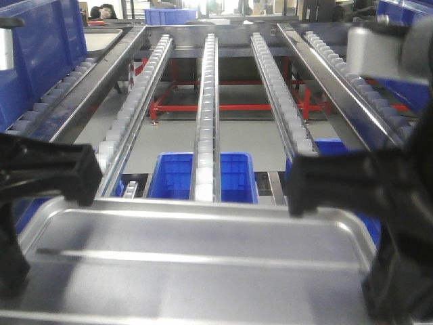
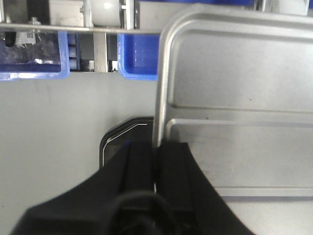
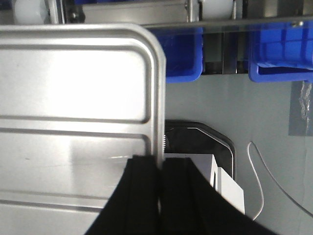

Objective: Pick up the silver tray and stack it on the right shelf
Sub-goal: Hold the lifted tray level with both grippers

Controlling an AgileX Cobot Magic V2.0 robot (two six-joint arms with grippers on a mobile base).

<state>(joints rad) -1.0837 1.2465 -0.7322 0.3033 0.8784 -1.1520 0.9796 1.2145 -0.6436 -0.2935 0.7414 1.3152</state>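
Grey workshop floor (image 2: 54, 127) stretches beneath a steel flow rack (image 1: 206, 88) that fills the front view, its three long roller tracks sloping toward the camera. Past that rack's steel side rail, the right shelf (image 1: 342, 68) shows one track of small rollers and a blue crate (image 1: 409, 91); a blurred grey arm part hides some of it. The silver tray (image 1: 203, 264) hangs in the air between the two arms, roughly level, ribs running across its base. Its far rim sits just short of the middle rack's shiny front rail (image 2: 73, 27), with no shelf under it. The left gripper (image 2: 155, 149) is clamped on the tray's left rim, one black finger inside the edge and one outside. The right gripper (image 3: 160, 161) pinches the opposite rim the same way. Blue bins (image 1: 176, 177) stand on the floor under the middle rack, just behind the front rail. A dark plate with rounded corners (image 2: 115, 139) lies below the tray. A thin white cable (image 3: 258, 191) curls across the floor near the right gripper.
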